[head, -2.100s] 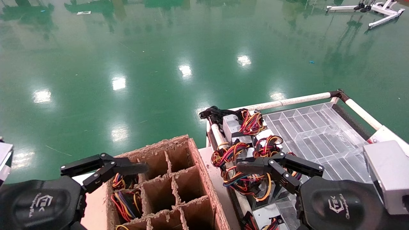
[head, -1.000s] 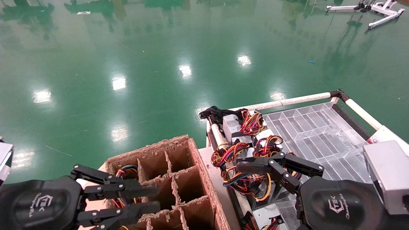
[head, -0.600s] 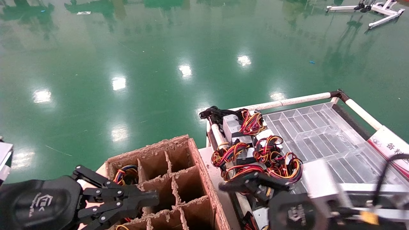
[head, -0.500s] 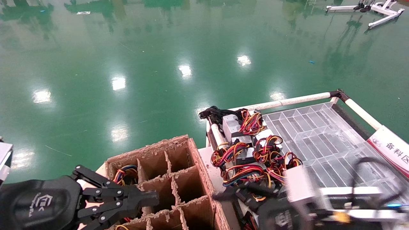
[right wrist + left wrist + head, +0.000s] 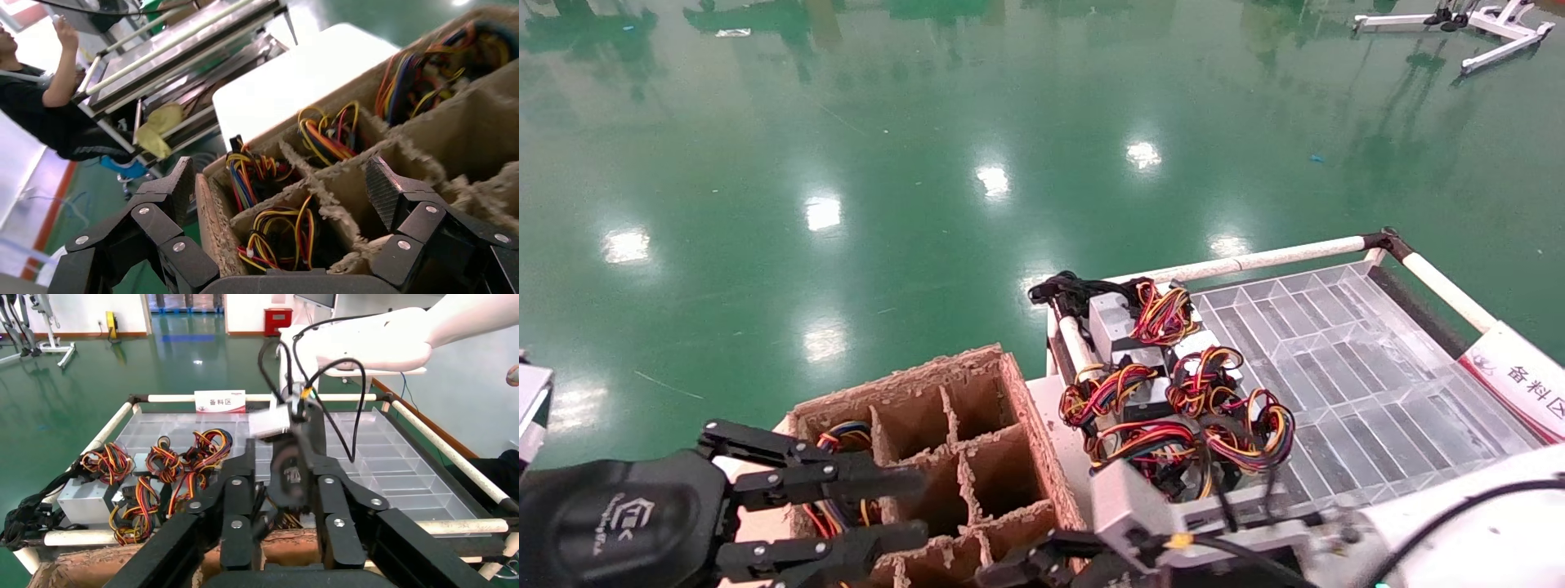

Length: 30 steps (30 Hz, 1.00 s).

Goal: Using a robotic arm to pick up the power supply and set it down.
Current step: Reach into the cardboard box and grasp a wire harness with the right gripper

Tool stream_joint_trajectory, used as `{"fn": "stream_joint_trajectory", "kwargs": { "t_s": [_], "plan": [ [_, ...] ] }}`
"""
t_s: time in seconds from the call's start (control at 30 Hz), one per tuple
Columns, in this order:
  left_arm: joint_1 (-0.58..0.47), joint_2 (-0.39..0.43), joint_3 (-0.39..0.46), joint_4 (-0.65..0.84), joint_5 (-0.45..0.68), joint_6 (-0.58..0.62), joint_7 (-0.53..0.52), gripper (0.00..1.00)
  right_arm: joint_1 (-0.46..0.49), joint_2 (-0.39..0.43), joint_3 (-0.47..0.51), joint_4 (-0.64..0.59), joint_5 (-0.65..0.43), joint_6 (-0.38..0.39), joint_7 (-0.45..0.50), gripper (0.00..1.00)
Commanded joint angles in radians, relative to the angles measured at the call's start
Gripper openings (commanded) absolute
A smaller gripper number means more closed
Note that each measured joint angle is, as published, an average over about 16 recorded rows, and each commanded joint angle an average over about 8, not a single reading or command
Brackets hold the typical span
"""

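Only right wrist view shows right tool [image 5: 281,208] spread wide, above cardboard box [image 5: 392,153]

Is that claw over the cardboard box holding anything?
No. The right claw is open and empty above the cardboard box.

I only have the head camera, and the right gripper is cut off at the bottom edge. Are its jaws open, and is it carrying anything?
Observer: The right wrist view shows the right gripper with its jaws spread wide and nothing between them.
Operator: What is underneath it?
Observer: The divided cardboard box. The cell nearest the jaws already holds a wire bundle.
Operator: Is anything near the box that I can't see?
Observer: Yes, a person in dark clothes is beyond the box with one arm raised.
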Motion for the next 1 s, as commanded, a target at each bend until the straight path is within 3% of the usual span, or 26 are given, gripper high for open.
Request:
{"fn": "stream_joint_trajectory", "kwargs": {
  "t_s": [0.03, 0.13, 0.3, 0.37, 0.43, 1.0],
  "plan": [
    [0.000, 0.000, 0.000, 0.000, 0.000, 0.000, 0.000, 1.00, 0.022, -0.025, -0.034, -0.033, -0.009, -0.004, 0.000, 0.99],
    [0.000, 0.000, 0.000, 0.000, 0.000, 0.000, 0.000, 1.00, 0.053, -0.059, -0.095, -0.070, -0.009, -0.006, 0.012, 0.79],
    [0.000, 0.000, 0.000, 0.000, 0.000, 0.000, 0.000, 1.00, 0.099, -0.105, -0.191, -0.129, 0.005, -0.007, 0.028, 0.19],
    [0.000, 0.000, 0.000, 0.000, 0.000, 0.000, 0.000, 1.00, 0.115, -0.120, -0.225, -0.152, 0.011, -0.007, 0.032, 0.05],
    [0.000, 0.000, 0.000, 0.000, 0.000, 0.000, 0.000, 1.00, 0.129, -0.132, -0.258, -0.172, 0.018, -0.007, 0.035, 0.00],
    [0.000, 0.000, 0.001, 0.000, -0.001, 0.000, 0.000, 1.00, 0.226, -0.151, -0.503, -0.236, 0.113, -0.008, 0.082, 0.00]
  ]
}}
